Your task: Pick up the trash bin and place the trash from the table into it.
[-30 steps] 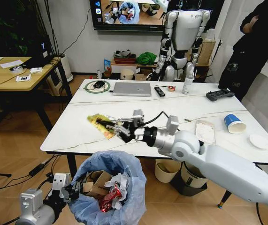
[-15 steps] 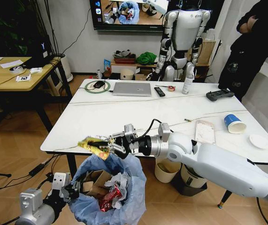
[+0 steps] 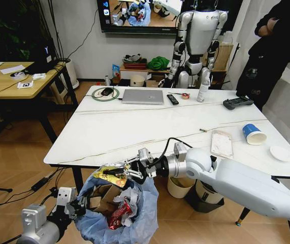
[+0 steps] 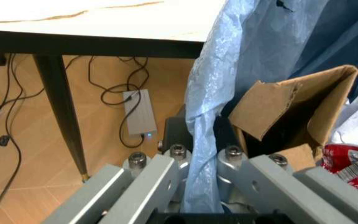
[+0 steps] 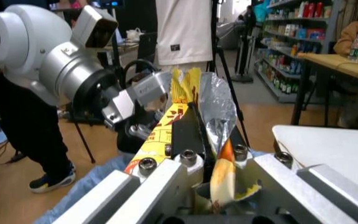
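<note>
The right gripper (image 3: 126, 173) has carried the yellow wrapper (image 3: 112, 176) off the counter (image 3: 134, 127). A second ago it held the wrapper above the marble top, well in from the near edge; half a second ago it hung just past that edge, over the trash bin (image 3: 117, 213). Now it has dropped lower, and the wrapper sits at the bag's rim, directly above the cardboard and paper inside. The right arm has swung down and toward the robot with it. In the right wrist view the jaws look clamped on the wrapper (image 5: 195, 116), though the contact itself is partly hidden.
</note>
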